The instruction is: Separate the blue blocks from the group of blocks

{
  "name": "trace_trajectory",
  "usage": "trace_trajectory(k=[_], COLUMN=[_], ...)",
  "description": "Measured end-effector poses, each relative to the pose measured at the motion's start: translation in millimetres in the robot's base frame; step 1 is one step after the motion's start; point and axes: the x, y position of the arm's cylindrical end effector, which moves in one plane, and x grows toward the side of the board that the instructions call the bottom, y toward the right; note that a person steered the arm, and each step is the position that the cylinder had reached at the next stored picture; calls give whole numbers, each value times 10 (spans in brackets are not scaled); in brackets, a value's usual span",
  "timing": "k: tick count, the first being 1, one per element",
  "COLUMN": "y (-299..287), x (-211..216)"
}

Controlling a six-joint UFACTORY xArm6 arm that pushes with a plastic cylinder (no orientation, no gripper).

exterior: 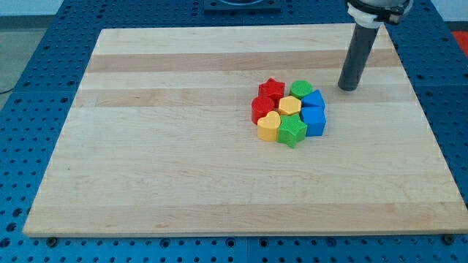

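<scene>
A tight cluster of blocks sits right of the board's middle. Two blue blocks are on its right side: an upper blue block (pixel 314 100) and a lower blue cube (pixel 314 121). Next to them are a green round block (pixel 300 89), a green star (pixel 292 131), a red star (pixel 271 90), a red block (pixel 262 109), a yellow hexagon (pixel 289 105) and a yellow heart (pixel 268 126). My tip (pixel 348 88) rests on the board up and to the right of the cluster, a short gap from the upper blue block, touching nothing.
The wooden board (pixel 183 146) lies on a blue perforated table (pixel 29 88). The board's right edge (pixel 428 124) is near my tip. The dark rod (pixel 357 55) rises to a white mount at the view's top.
</scene>
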Motion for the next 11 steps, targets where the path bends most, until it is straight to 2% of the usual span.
trace_trajectory(k=[2,6,8,11], y=[-220,-281,-562,-555], x=[6,118,119,546])
